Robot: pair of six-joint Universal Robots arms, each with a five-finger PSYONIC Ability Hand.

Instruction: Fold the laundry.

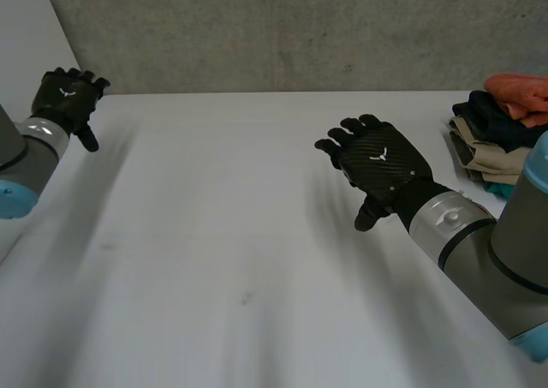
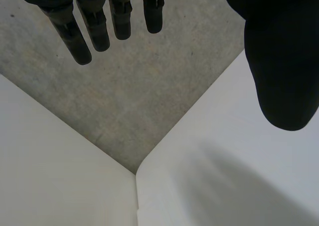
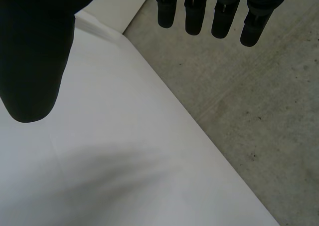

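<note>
The laundry pile [image 1: 495,140] sits at the right edge of the table [image 1: 214,259], near the far right corner. It is a stack of dark, beige and teal pieces with an orange piece [image 1: 521,95] on top. No cloth lies on the middle of the table.

Judgement: the pile looks already folded. If a piece needs work, lift it from the top only, carry it clear of the stack, and spread it flat at the table's middle before creasing.

The right hand [image 1: 381,158] hovers between the middle and the pile, palm down, fingers straight and spread, holding nothing. The left hand [image 1: 67,97] hangs at the far left corner, fingers relaxed, thumb apart, empty.
</note>
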